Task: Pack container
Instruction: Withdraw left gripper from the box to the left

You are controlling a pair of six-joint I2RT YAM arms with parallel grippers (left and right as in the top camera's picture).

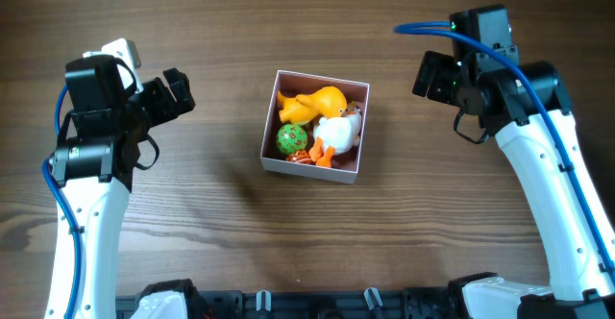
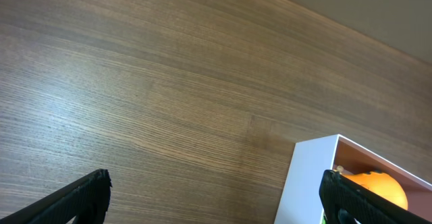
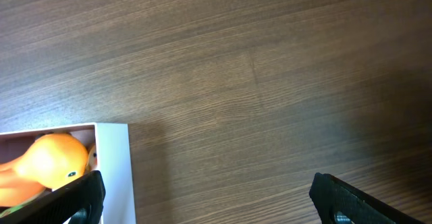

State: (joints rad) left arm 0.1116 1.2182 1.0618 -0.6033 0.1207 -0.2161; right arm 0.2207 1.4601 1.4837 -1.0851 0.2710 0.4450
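Container sits mid table between the 2 arms. Left gripper and right gripper both gape empty. White toy lies inside the container, held in by its walls.

The left arm and right arm have smooth white links and black joint housings. A blue cable runs along each. The left gripper and right gripper are black.

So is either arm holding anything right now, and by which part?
Nothing is held. The left gripper and the right gripper are both open and empty, apart from the container, with the toys lying inside it.
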